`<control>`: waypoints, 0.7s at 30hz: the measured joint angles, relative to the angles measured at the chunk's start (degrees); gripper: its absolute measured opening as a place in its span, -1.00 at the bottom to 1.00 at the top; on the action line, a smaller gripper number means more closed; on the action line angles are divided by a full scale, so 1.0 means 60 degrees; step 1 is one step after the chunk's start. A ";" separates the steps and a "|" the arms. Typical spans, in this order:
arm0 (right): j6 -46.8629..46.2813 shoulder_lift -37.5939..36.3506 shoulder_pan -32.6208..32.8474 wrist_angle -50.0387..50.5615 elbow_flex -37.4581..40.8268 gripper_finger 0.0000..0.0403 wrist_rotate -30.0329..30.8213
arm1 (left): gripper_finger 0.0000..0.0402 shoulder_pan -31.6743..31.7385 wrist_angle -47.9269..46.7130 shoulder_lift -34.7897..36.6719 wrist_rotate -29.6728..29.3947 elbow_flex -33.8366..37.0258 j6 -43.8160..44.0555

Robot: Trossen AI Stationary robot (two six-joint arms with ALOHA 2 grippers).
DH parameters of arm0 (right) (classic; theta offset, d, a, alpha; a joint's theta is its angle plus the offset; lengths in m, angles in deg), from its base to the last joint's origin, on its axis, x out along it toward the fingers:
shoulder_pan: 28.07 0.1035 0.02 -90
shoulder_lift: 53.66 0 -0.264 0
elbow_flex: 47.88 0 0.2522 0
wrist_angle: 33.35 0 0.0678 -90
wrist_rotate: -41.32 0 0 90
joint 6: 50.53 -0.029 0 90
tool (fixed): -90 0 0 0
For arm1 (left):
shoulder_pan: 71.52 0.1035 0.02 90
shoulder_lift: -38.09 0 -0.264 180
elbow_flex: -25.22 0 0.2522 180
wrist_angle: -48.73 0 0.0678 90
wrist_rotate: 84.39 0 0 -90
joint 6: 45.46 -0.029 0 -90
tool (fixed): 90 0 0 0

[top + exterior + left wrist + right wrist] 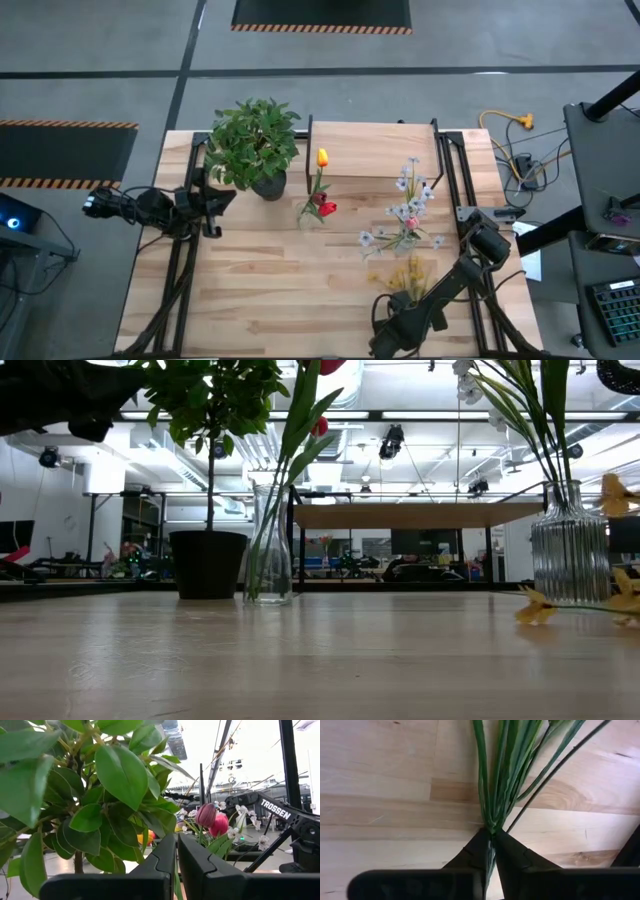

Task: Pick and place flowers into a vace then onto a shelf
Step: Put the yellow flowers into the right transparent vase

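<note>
- Pinching a bunch of green stems, the right gripper lies low at the table's five o'clock; yellow flowers lie just beyond it
- Two vases: one at centre with three tulips; one at three o'clock with pale sprigs
- One shelf at twelve o'clock
- One potted plant at eleven o'clock; left gripper beside it, fingers pressed together
</note>
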 joint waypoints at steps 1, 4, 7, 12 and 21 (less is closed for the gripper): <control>0.0007 0.0000 0.0002 0.0000 0.0000 -0.90 0.0010 | -0.98 -0.0001 0.0057 0.0001 -0.0002 0.0000 0.0002; 0.0029 -0.0011 0.0003 0.0000 0.0004 -0.79 0.0055 | -0.98 0.0000 0.0102 0.0004 -0.0002 0.0000 0.0002; 0.0042 -0.0030 0.0002 0.0049 0.0011 -0.63 0.0066 | -0.98 0.0000 0.0142 0.0000 -0.0002 0.0000 0.0001; 0.0003 -0.0054 0.0002 0.0353 0.0004 -0.31 0.0062 | -0.98 0.0000 0.0146 0.0003 -0.0002 -0.0007 0.0002; -0.0155 -0.0047 0.0014 0.1261 -0.0321 0.01 0.0939 | -0.98 -0.0001 0.0146 0.0004 0.0001 -0.0007 0.0002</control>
